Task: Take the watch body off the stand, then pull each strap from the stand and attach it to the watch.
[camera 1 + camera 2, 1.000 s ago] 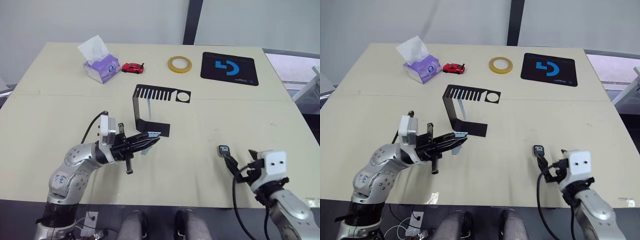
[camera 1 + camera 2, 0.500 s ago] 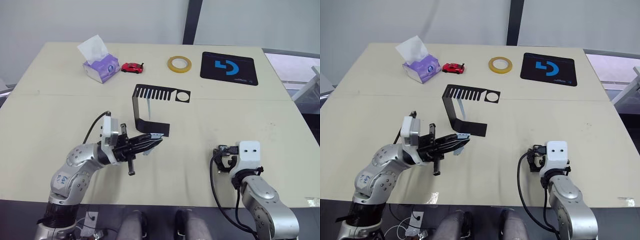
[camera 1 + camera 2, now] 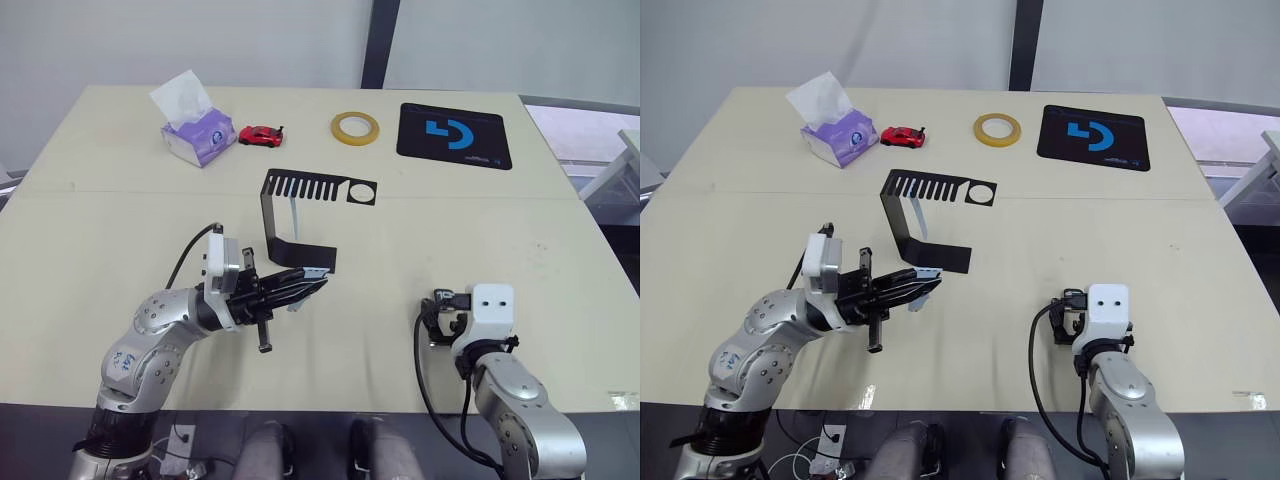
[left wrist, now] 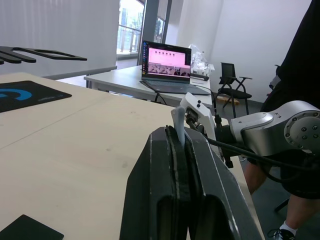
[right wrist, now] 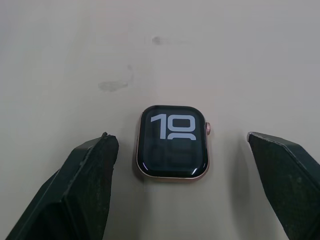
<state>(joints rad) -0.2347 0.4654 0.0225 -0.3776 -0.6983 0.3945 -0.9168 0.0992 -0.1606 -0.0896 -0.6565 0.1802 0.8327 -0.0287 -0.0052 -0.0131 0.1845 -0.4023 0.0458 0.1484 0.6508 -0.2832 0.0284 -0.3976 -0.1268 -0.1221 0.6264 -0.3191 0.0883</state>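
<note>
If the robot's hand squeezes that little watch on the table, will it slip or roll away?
The watch body lies flat, screen up, between the right hand's open fingers, so it probably won't roll. Its glossy, rounded rim looks smooth, so it might slip if pinched off-centre. It seems small and stiff, likely light.

A rounded-square watch body point(image 5: 172, 143), dark screen showing white digits, lies face-up on the pale surface point(image 3: 480, 240). The black C-shaped stand point(image 3: 300, 215) stands mid-surface, one pale strap point(image 3: 296, 214) hanging inside; another strap point(image 4: 178, 122) is pinched upright.
</note>
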